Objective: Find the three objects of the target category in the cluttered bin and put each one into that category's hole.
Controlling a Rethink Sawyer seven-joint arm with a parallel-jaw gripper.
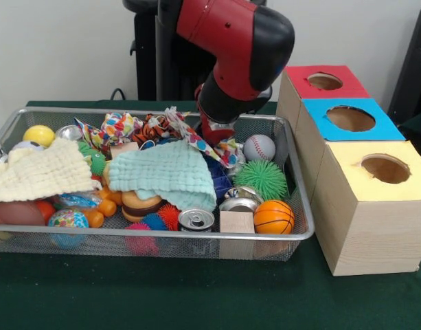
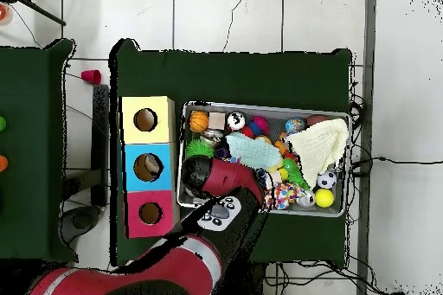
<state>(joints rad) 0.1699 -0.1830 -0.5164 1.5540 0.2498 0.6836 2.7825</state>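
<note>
A wire bin [image 1: 303,230] holds a heap of toys. My gripper [image 1: 215,134] reaches down into its back right part, between a patterned fabric strip [image 1: 196,141] and a baseball [image 1: 259,146]; its tip is hidden behind the clutter. Close by lie a green spiky ball [image 1: 265,179], an orange basketball [image 1: 273,216], two metal cans [image 1: 196,219] and a wooden block [image 1: 236,222]. To the right of the bin stand three wooden boxes with a red hole [image 1: 325,81], a blue hole [image 1: 350,118] and a yellow hole [image 1: 385,168]. In the overhead view the arm [image 2: 208,179] covers the gripper.
A mint cloth [image 1: 170,172] and a cream cloth [image 1: 38,172] cover part of the heap. A yellow ball [image 1: 38,135], a tiger toy [image 1: 154,128] and a toy burger [image 1: 140,205] lie among the rest. Something pale shows inside the blue box's hole [image 2: 147,167].
</note>
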